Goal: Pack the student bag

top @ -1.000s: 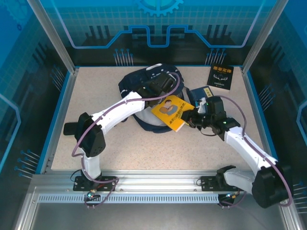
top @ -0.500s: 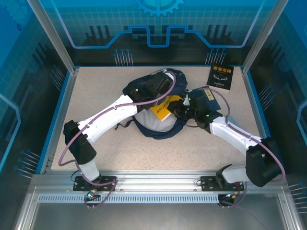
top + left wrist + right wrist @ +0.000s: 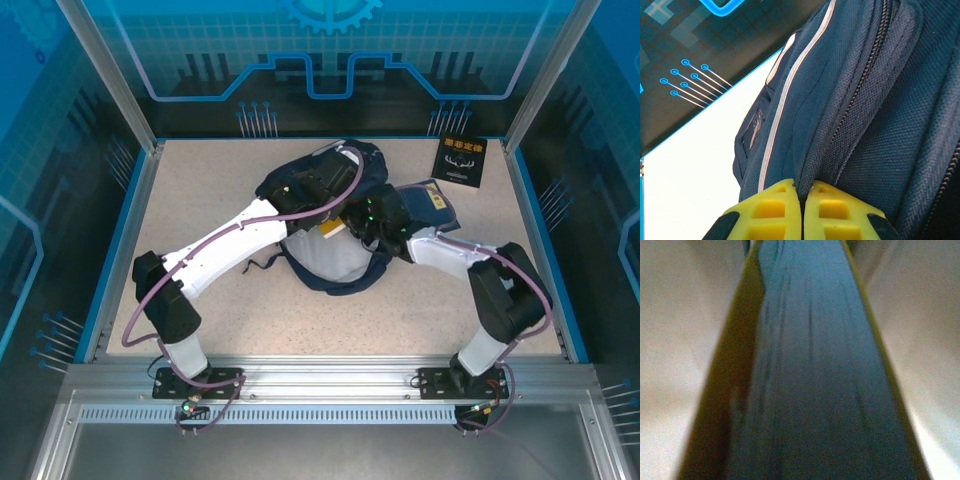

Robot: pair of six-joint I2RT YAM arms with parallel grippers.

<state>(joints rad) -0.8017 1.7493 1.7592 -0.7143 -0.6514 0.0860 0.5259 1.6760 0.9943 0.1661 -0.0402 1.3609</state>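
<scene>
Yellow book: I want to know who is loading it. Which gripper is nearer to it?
Right. The right gripper grips the yellow book, part inside the student bag; the left gripper pinches the bag's fabric by a zipper, farther back.

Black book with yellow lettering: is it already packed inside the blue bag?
No, the black book sits out on the table by the far right corner, apart from the student bag.
</scene>
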